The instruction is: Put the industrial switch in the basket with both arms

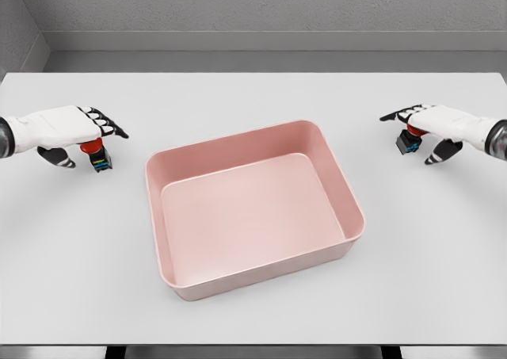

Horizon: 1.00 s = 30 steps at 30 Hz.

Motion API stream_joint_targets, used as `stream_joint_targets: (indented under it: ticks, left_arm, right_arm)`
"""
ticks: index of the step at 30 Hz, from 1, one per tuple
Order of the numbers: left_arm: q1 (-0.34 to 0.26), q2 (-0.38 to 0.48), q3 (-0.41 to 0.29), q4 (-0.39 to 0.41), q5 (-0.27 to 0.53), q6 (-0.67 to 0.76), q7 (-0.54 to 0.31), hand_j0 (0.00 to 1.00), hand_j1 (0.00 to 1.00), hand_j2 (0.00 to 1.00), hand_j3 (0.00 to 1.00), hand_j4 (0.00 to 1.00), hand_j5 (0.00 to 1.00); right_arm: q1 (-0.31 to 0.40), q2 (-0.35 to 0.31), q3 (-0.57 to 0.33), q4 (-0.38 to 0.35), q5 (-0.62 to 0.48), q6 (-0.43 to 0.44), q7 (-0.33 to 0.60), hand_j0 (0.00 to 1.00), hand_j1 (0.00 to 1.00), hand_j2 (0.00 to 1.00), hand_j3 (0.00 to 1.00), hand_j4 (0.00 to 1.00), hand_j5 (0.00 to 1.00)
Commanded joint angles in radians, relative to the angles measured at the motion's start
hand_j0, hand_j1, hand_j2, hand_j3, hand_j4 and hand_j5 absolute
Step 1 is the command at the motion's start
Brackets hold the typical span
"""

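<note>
Two industrial switches are in play here, one at each side of the bench. The left switch (98, 154), with a red mushroom cap over a dark body showing blue and a touch of yellow, sits under the left hand (79, 133), well to the left of the basket. The right switch (409, 138), of the same kind, sits under the right hand (424, 125) off toward the right edge. Each hand arches over its switch with dark fingers reaching past the cap and the thumb lower on the near side; they look to be closing around the switches, but whether either has a firm grip, or whether the switches are lifted or resting on the surface, I cannot tell from here. These look like small, hard, rigid blocks, probably light, with smooth plastic sides that could slip; I would pinch the squarish body under the cap, where the cap's rim gives a ledge against sliding out. The pink basket (326, 149), a shallow rounded tray, lies empty in the middle of the white bench (253, 97), slightly turned, between the two hands.
</note>
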Motion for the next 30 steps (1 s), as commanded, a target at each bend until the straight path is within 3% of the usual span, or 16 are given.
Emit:
stream_joint_targets:
  ticks: [1, 11, 15, 22, 25, 30]
  left_arm:
    - [0.000, -0.001, 0.001, 0.000, -0.009, 0.003, 0.000, 0.84, 0.84, 0.84, 0.84, 0.84, 0.84]
    - [0.002, 0.000, -0.017, 0.000, -0.017, 0.004, 0.000, 0.84, 0.84, 0.84, 0.84, 0.84, 0.84]
    - [0.002, 0.000, -0.017, 0.000, -0.018, 0.004, 0.000, 0.74, 0.74, 0.74, 0.74, 0.74, 0.74]
    - [-0.002, -0.001, -0.017, 0.029, -0.028, 0.003, 0.000, 0.73, 0.73, 0.73, 0.73, 0.73, 0.73]
    - [0.000, -0.001, -0.017, 0.029, -0.032, 0.003, 0.000, 0.73, 0.73, 0.73, 0.73, 0.73, 0.73]
    - [0.000, -0.001, -0.017, 0.029, -0.032, 0.003, 0.000, 0.70, 0.70, 0.70, 0.70, 0.70, 0.70]
  right_arm:
    - [0.000, 0.000, -0.002, 0.009, -0.001, 0.003, 0.000, 1.00, 1.00, 1.00, 1.00, 1.00, 1.00]
    - [-0.040, 0.014, 0.015, 0.045, 0.000, 0.003, 0.000, 1.00, 1.00, 1.00, 1.00, 1.00, 1.00]
    - [-0.041, 0.015, 0.020, 0.047, 0.000, 0.003, 0.000, 1.00, 1.00, 1.00, 1.00, 1.00, 1.00]
    - [-0.040, 0.014, 0.024, 0.047, 0.002, 0.003, 0.000, 1.00, 1.00, 1.00, 1.00, 1.00, 1.00]
    - [-0.040, 0.012, 0.024, 0.045, 0.007, 0.003, 0.000, 0.88, 0.88, 0.88, 0.88, 0.88, 0.88]
    - [-0.041, 0.012, 0.024, 0.044, 0.007, 0.003, 0.000, 0.78, 0.78, 0.78, 0.78, 0.78, 0.78]
